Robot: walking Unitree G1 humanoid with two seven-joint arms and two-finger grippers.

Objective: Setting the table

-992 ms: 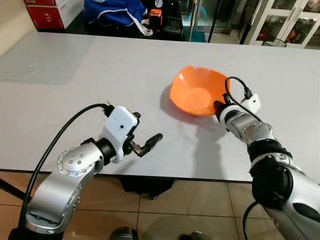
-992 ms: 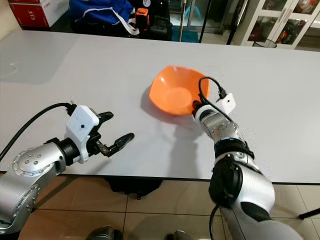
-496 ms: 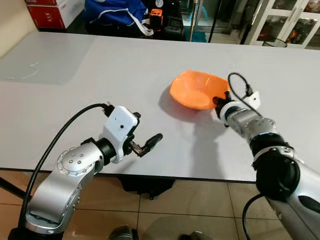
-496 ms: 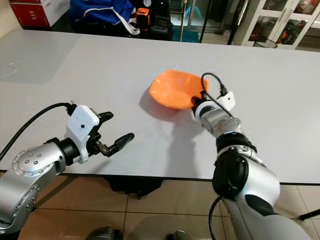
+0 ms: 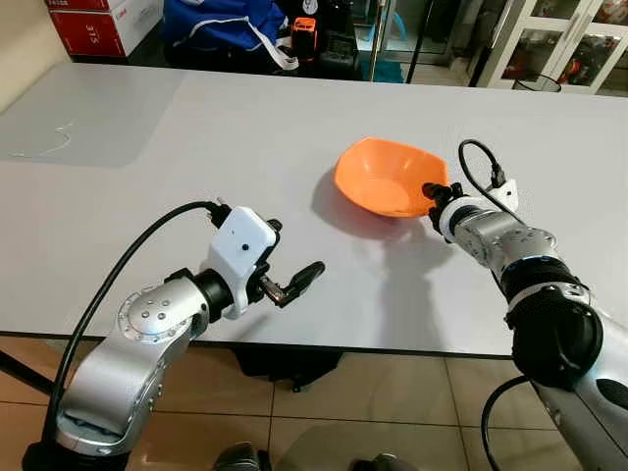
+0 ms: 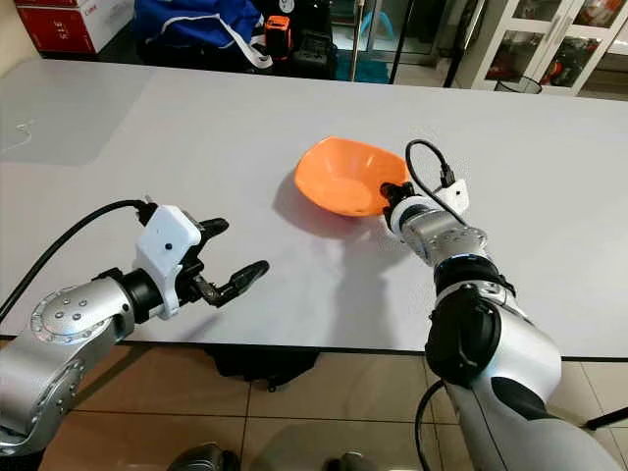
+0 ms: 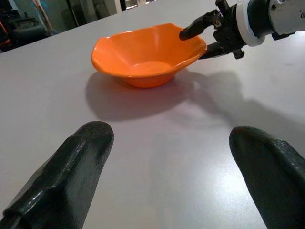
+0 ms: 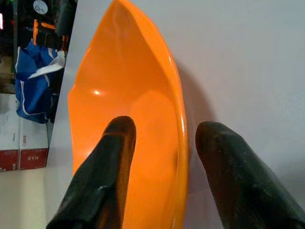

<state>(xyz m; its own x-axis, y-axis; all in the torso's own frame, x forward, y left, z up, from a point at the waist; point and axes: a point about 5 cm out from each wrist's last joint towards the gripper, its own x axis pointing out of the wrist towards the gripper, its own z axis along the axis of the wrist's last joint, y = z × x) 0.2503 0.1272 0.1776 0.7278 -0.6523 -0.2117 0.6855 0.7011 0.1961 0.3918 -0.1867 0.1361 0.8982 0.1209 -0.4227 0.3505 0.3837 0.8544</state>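
A wide pale grey table is seen against a background of a blue bag, red boxes and glass-fronted cabinets. An orange bowl stands upright toward the middle of the table, on the robot's right.

The right gripper is set over the bowl's right rim. Its jaws are spread, with one finger inside the bowl and the other outside, and the rim lies between them; a gap is seen on both sides in the right wrist view, so the rim does not appear to be pinched. The step in hand is judged to be the letting go or placing of the bowl. To do it well, the jaws should be kept spread and drawn straight back along their own line, so that neither finger catches the rim and tips or drags the bowl.

The left gripper is held low over the table, close to its near edge, jaws spread and nothing between them; the bowl lies well ahead of them.

Bare tabletop is seen on every side of the bowl, and behind the right jaws toward the near edge, so room for withdrawal is ample. The far edge is well apart from the bowl.
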